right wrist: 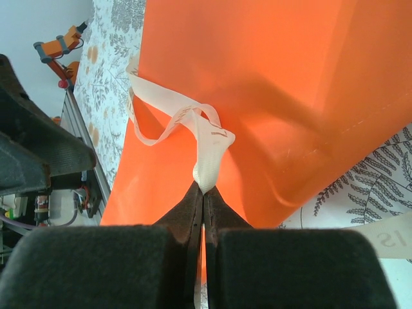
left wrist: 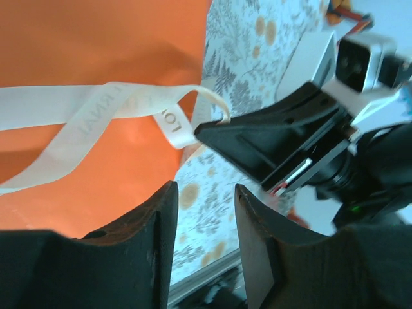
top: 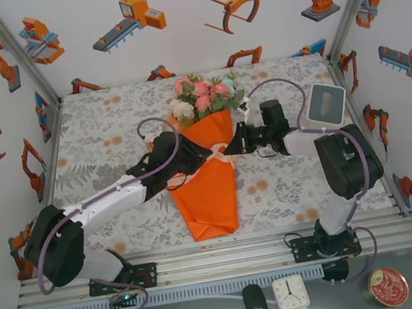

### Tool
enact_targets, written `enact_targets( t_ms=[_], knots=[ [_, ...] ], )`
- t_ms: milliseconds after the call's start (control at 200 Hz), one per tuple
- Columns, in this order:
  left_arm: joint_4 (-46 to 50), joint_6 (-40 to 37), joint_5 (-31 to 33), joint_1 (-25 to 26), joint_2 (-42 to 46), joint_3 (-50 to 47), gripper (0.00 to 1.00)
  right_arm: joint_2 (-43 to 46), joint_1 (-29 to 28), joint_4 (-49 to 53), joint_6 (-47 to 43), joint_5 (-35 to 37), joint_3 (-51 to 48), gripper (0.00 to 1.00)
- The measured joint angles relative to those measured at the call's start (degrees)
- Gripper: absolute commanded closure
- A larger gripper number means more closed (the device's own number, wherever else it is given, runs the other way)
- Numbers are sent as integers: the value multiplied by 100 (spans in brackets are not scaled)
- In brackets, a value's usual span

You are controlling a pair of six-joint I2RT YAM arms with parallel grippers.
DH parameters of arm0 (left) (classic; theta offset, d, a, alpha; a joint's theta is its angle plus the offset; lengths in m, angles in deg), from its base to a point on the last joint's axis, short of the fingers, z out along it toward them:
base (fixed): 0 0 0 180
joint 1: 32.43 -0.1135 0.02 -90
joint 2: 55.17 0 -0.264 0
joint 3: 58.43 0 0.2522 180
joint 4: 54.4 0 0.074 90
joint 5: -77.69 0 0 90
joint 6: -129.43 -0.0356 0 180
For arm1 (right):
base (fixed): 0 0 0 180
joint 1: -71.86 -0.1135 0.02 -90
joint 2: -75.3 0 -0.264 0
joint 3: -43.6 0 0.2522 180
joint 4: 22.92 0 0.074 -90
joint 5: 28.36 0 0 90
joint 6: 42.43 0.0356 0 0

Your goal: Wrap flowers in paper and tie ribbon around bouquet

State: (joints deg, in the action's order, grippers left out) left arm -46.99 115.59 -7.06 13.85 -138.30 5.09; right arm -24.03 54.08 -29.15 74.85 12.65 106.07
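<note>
The bouquet lies mid-table, pink and white flowers [top: 205, 98] at the far end of the orange paper [top: 210, 193] cone. A cream ribbon [top: 221, 152] crosses the cone's narrow middle. My right gripper [right wrist: 204, 191] is shut on a loop of the ribbon [right wrist: 209, 151], just off the right edge of the paper [right wrist: 270, 84]. My left gripper [left wrist: 205, 193] is open with nothing between its fingers [left wrist: 161, 219], close over the ribbon [left wrist: 96, 116] and paper [left wrist: 96, 45]. From above, the left gripper [top: 205, 157] and right gripper [top: 230, 149] nearly meet tip to tip at the cone.
A white box [top: 325, 104] stands at the back right beside the right arm. A loose ribbon tail [right wrist: 386, 238] lies on the patterned cloth. Below the table's front rail sit a dark mouse [top: 255, 303], a small clock [top: 291, 294] and a round tin [top: 388, 286].
</note>
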Motion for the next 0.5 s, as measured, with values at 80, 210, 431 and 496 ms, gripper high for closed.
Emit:
enact_targets(
  t_ms=[80, 210, 431, 496],
  knots=[
    [-321, 649, -33, -46, -369, 0, 58, 0, 0, 0, 17, 2, 0, 100],
    [-868, 1539, -195, -55, -1178, 46, 58, 0, 0, 4, 17, 7, 0, 100],
    [-1244, 2264, -236, 9, -1757, 87, 53, 0, 0, 22, 17, 17, 0, 100],
    [-1220, 2282, -227, 11, -1762, 184, 51, 2, 0, 24, 15, 17, 0, 100]
  ],
)
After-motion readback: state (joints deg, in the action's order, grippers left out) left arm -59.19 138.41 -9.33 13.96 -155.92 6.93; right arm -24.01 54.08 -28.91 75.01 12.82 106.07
